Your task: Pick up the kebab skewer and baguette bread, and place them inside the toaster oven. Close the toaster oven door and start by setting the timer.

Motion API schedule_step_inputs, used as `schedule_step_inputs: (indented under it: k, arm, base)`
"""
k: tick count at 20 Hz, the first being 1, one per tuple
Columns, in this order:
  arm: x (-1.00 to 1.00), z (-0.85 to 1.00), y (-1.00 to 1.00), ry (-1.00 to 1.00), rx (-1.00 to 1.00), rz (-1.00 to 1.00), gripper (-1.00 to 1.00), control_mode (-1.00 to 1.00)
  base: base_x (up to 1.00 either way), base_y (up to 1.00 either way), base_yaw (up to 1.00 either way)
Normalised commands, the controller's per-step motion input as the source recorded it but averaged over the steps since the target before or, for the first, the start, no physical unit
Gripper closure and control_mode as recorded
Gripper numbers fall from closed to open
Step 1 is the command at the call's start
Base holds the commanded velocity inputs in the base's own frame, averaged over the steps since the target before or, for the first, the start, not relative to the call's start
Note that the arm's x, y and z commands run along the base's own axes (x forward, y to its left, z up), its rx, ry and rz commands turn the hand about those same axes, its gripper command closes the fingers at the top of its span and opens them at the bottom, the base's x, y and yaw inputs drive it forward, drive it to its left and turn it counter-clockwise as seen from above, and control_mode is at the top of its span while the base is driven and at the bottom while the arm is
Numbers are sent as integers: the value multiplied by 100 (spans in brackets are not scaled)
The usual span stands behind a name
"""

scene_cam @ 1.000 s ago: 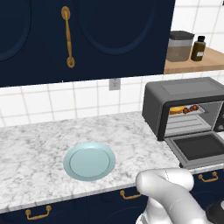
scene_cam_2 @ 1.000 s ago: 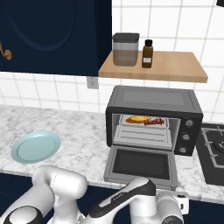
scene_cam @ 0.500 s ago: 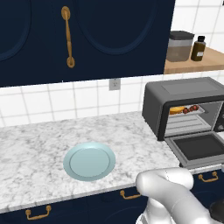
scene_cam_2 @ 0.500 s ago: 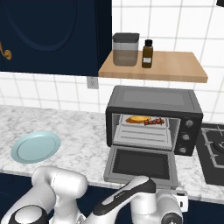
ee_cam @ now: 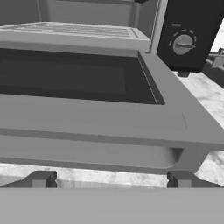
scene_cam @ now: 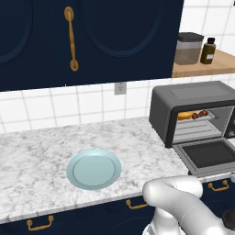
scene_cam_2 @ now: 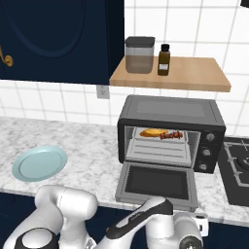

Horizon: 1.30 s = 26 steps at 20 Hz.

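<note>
The food part of the job looks done, so the step in hand is shutting the toaster oven door (scene_cam_2: 158,182). The door hangs flat open at the front of the toaster oven (scene_cam_2: 171,132), which sits on the right part of the marble counter (scene_cam: 41,156). Inside the oven, on the metal rack (scene_cam_2: 160,141), lies the baguette bread (scene_cam_2: 152,132) on the left, and the kebab skewer (scene_cam_2: 171,135) lies just beside it on the right. From the left base view you can see the same two, bread (scene_cam: 186,115) and skewer (scene_cam: 200,113), on the upper shelf. The gripper (ee_cam: 109,181) is low down in front of the counter edge, close to the near edge of the open door, right by the bar handle (ee_cam: 87,153). Its two finger tips (ee_cam: 39,179) stand far apart and hold nothing. Next, I think the hand has to get under or against that handle and push the door up and away until it is shut. Then it must turn the timer knob (ee_cam: 183,44) on the right side of the oven front. The light blue plate (scene_cam: 94,168) on the left of the counter has nothing on it. Up on the wooden shelf (scene_cam_2: 194,75) stand a grey-lidded canister (scene_cam_2: 139,54) and a small brown bottle (scene_cam_2: 164,60) next to each other; what is in them I cannot tell.
</note>
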Motion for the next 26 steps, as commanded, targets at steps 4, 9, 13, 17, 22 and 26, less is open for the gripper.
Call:
schedule_step_inputs:
  k: [4,9,13,17,22,26]
  arm:
    - [21,0,0,0,0,0,-100,-100]
    - [16,-1,0,0,0,0,-100,-100]
    - [21,4,0,0,0,0,-100,-100]
    - [22,17,1,0,0,0,-100,-100]
    - [18,36,4,-4,0,0,-100,-100]
    - [13,49,1,-5,0,0,-100,-100]
  base:
    - [0,0,0]
    - [0,0,0]
    - [0,0,0]
    - [0,0,0]
    - [0,0,0]
    - [0,0,0]
